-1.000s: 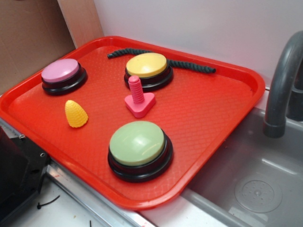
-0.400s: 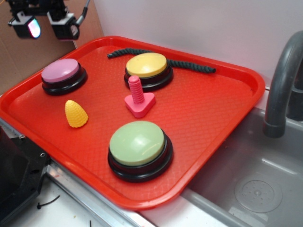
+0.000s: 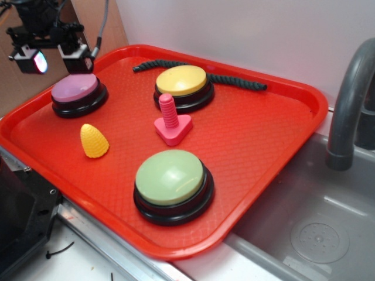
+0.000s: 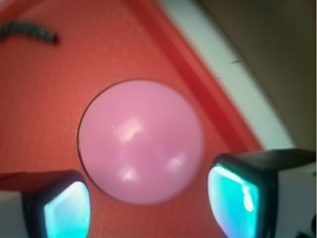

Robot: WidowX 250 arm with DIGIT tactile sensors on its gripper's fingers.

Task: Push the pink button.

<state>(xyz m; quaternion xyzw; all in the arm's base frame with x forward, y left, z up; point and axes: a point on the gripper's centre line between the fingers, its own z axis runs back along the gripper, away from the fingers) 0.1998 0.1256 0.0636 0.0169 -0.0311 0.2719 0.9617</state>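
At the front, a black block (image 3: 20, 225) sits low by the metal edge of the counter (image 3: 99, 249), and a grey sink (image 3: 310, 228) with a grey tap (image 3: 348, 99) is on the side. A big red tray (image 3: 263, 134) lies on the counter with bumpy little squares on its floor. Nearest on the tray is the green button (image 3: 170, 177). Behind it are a yellow toy corn (image 3: 94, 140) and a pink toy bolt (image 3: 171, 123) standing up. Farther back is the yellow button (image 3: 182, 81), with a dark rope (image 3: 234, 80) lying behind it. The pink button (image 3: 75, 88) sits in the far corner of the tray, near the brown cardboard wall (image 3: 35, 82). The gripper (image 3: 50, 58) hangs just above it, fingers (image 4: 242, 193) spread wide, one on each side of the pink cap, holding nothing. A white wall (image 3: 246, 35) stands at the back.
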